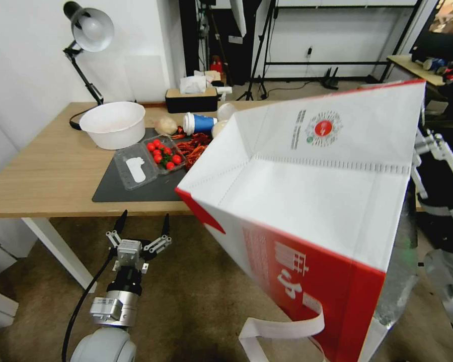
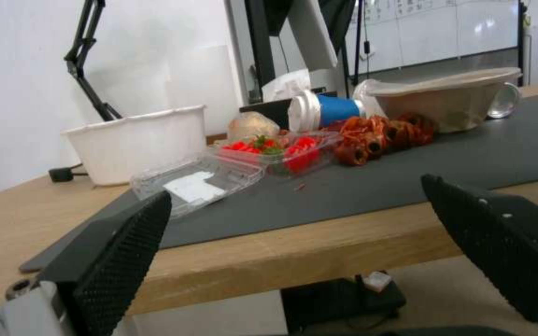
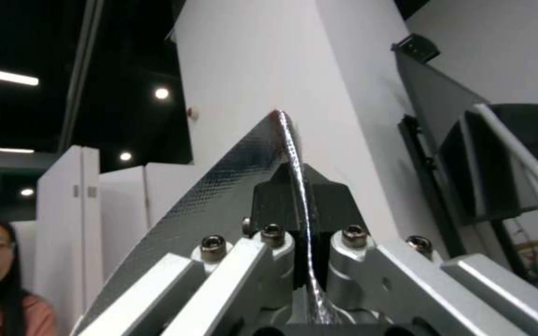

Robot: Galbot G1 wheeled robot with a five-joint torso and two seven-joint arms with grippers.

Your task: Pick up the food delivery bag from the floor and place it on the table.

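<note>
The bag [image 1: 332,201] is being held aloft, pinched by the right gripper [image 3: 300,205], not yet set on the table [image 1: 40,171]; the left gripper [image 1: 142,226] is being kept spread.

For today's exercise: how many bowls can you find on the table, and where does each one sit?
2. A white bowl sits upright on the table's bare wood by the lamp; a beige bowl stands upright on the dark mat, beside the blue cup. The delivery bag may hide others.
</note>
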